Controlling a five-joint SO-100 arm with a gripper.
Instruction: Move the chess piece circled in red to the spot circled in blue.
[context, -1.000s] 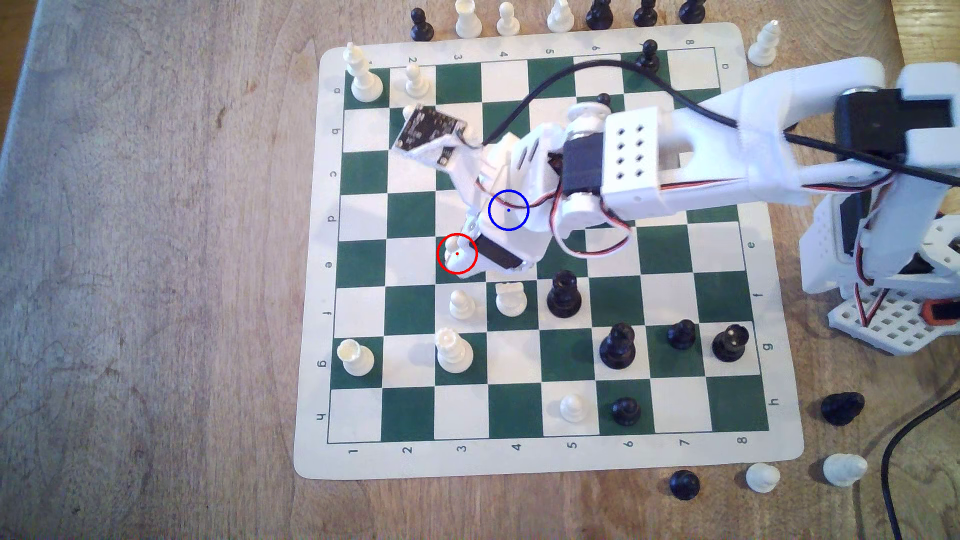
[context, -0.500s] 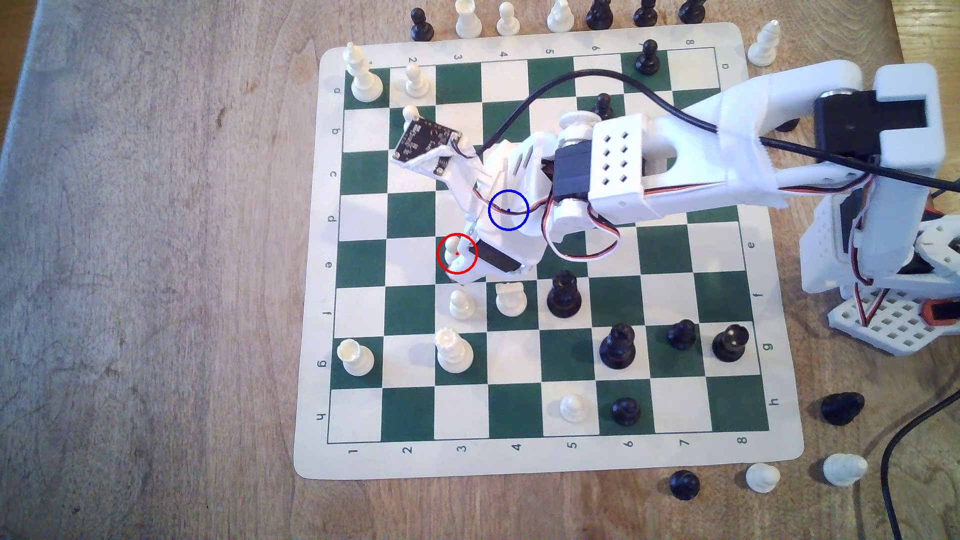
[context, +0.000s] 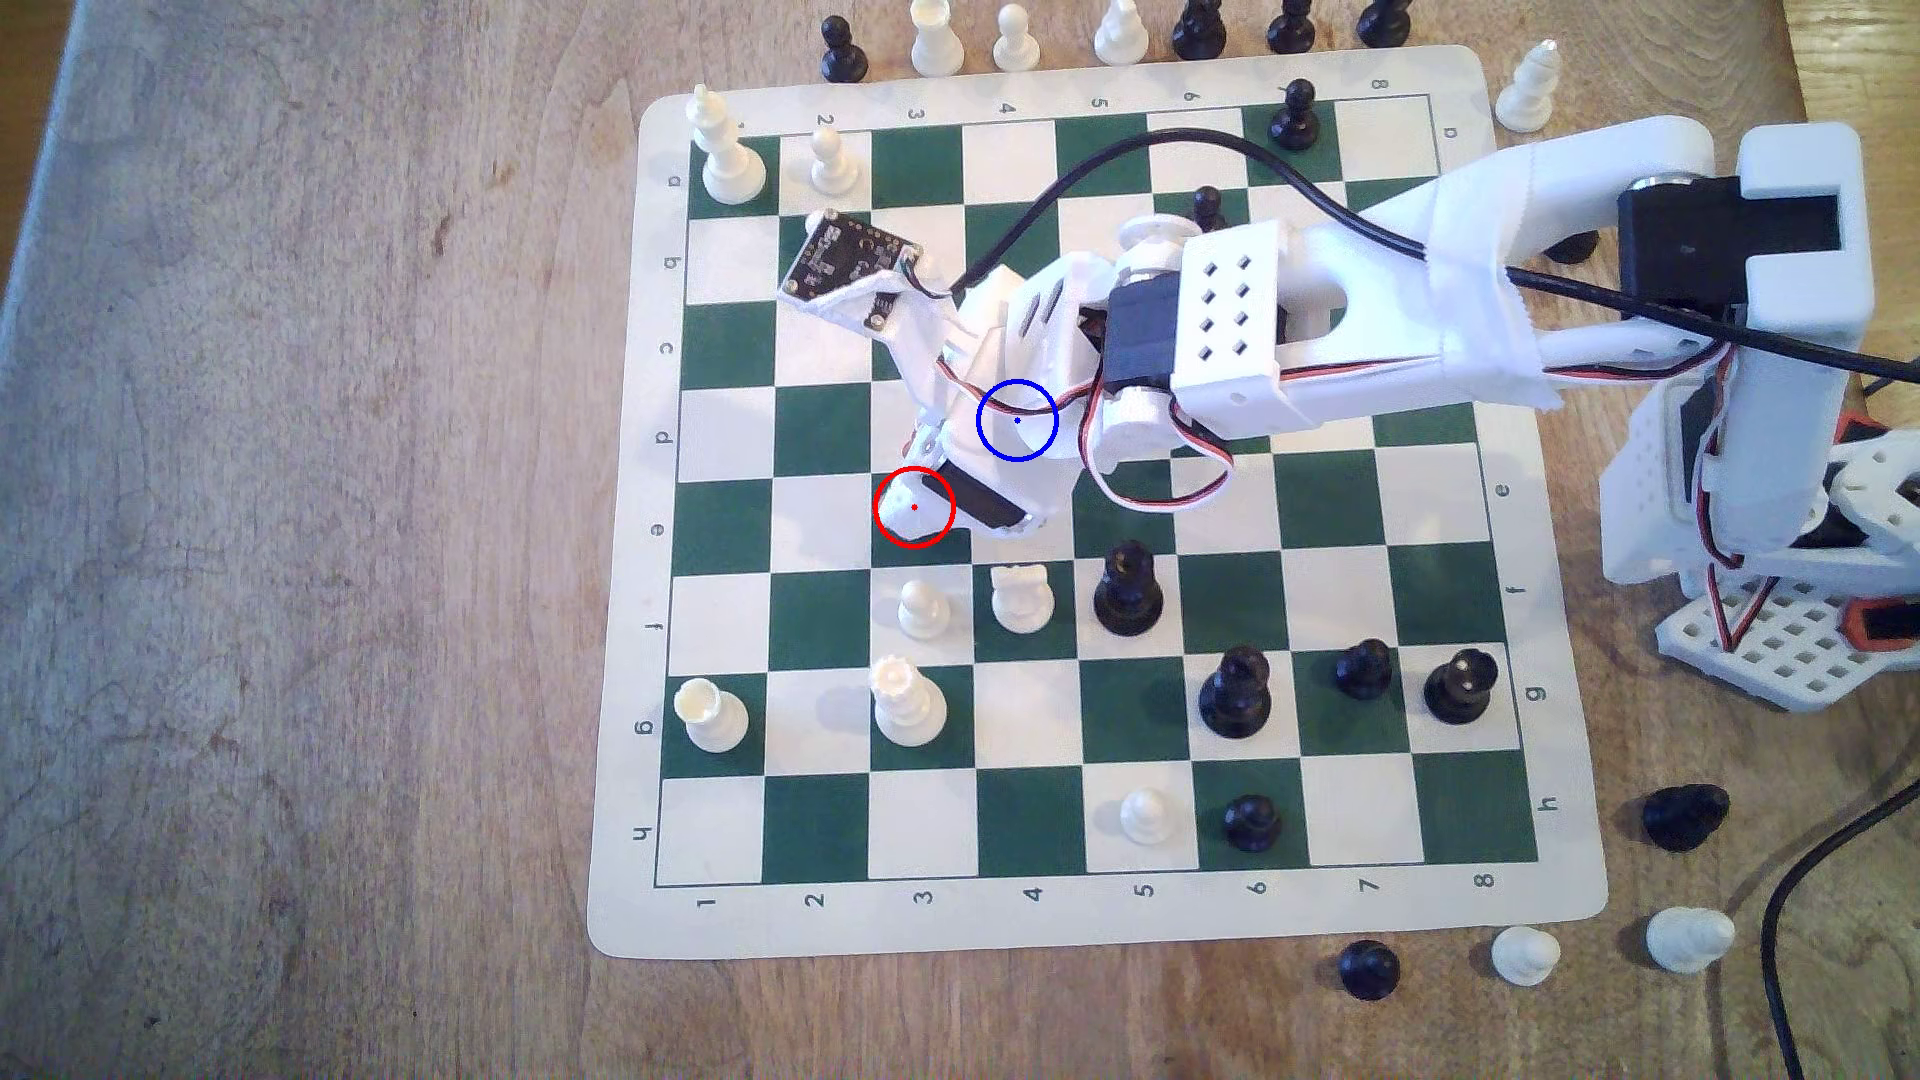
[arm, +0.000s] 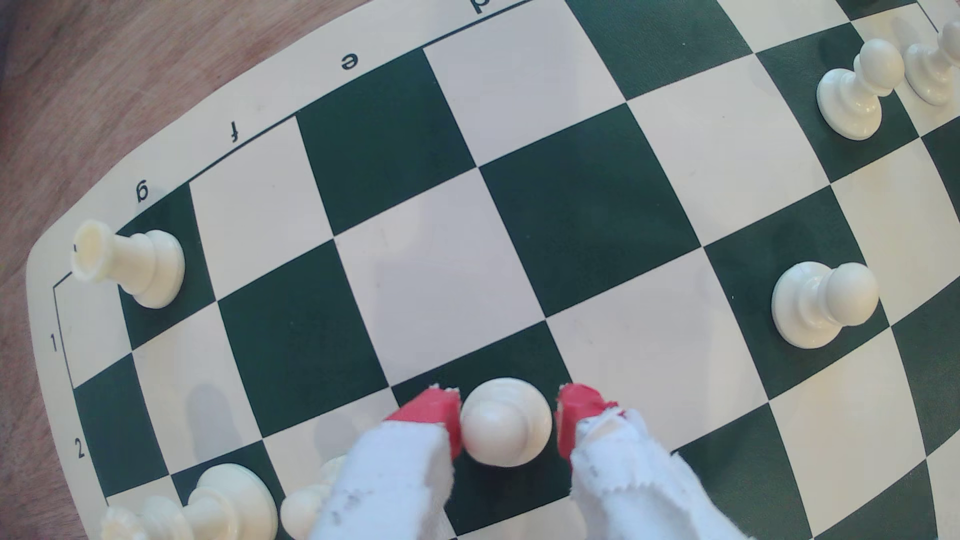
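Cream pawn (arm: 505, 421) on red-ringed green square (context: 891, 550), exterior view's left of centre. Gripper (arm: 508, 421) straddles pawn, red pads (arm: 435, 413) either side; one touching, other slightly apart, not clamped. Blue-ringed square (context: 1017, 420) just right, under arm (context: 1351, 312).

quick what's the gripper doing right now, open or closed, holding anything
Gripper: open, its red pads either side of the white pawn with a slim gap on one side; not yet clamped or lifted.
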